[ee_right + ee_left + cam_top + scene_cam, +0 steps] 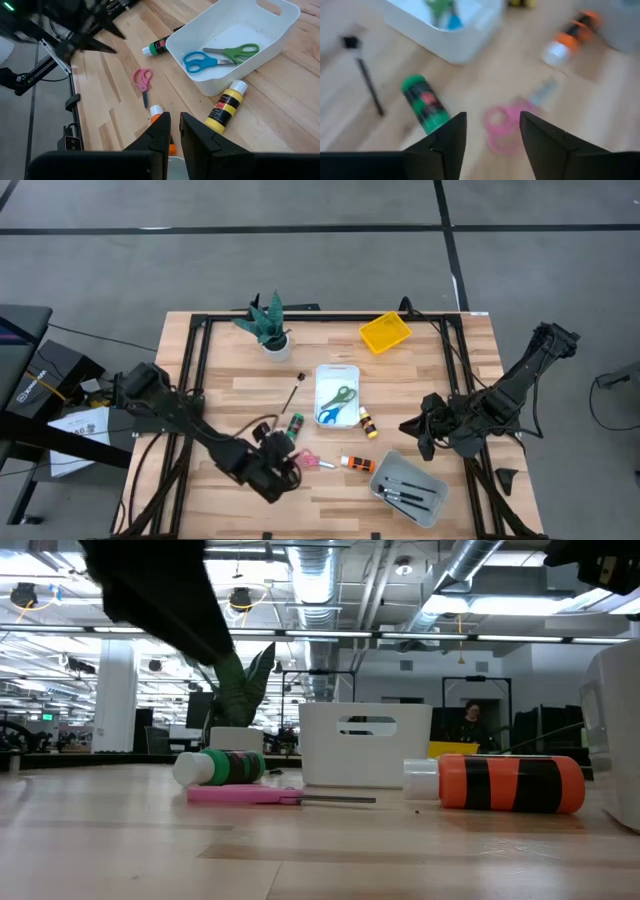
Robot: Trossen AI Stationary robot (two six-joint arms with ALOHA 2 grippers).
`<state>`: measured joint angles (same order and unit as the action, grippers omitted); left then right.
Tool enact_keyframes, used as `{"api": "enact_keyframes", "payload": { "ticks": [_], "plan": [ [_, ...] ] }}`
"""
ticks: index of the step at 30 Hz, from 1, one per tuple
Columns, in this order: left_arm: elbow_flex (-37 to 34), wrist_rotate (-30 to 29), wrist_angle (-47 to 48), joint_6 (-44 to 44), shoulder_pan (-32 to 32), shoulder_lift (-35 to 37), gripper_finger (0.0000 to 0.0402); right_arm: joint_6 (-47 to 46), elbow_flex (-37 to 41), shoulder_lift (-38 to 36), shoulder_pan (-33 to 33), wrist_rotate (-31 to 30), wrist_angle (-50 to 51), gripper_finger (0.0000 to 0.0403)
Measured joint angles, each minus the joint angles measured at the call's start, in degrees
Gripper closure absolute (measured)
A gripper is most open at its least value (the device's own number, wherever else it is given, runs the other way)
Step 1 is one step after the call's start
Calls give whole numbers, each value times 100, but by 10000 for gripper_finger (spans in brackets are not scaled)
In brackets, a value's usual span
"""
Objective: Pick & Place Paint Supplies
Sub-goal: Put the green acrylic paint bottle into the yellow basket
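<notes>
My left gripper [490,132] is open above the table, its fingers hovering over the pink-handled scissors [502,125], which lie flat on the wood [312,462]. A green bottle [295,425] lies beside them, an orange bottle [357,464] to their right, and a yellow bottle [367,421] by the white tray. One dark-handled brush [293,392] lies on the table left of the white tray. Green and blue scissors [220,55] lie in that white tray [337,372]. My right gripper [175,130] waits shut, right of the yellow bottle.
A grey tray [430,480] near the front edge holds several brushes. A yellow tray [385,332] and a potted plant [268,325] stand near the far edge. Black frame rails run along both table sides. A person shows in the room behind [470,720].
</notes>
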<state>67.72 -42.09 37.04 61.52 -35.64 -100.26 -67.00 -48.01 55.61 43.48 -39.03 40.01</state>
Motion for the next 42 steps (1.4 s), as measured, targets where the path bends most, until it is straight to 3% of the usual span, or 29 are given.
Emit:
{"api": "enact_keyframes", "payload": {
  "ticks": [6, 12, 19, 27, 42],
  "plan": [
    [-7, -214, 137, 661, 43, -791, 202, -33, 0, 0, 6, 16, 0, 364],
    [-7, -354, 467, 1538, -13, -1101, 205, -74, 0, -2, 17, 129, -2, 364],
    [-143, -554, 606, 1552, -33, -1080, 206, -96, 0, -1, 15, 151, 2, 364],
    [-662, -442, -102, 1593, -30, -1046, 207, -96, 0, -2, 15, 149, 24, 364],
    [-939, -310, -788, 1556, -63, -975, 209, -203, 0, -2, 61, 149, 4, 364]
  ]
}}
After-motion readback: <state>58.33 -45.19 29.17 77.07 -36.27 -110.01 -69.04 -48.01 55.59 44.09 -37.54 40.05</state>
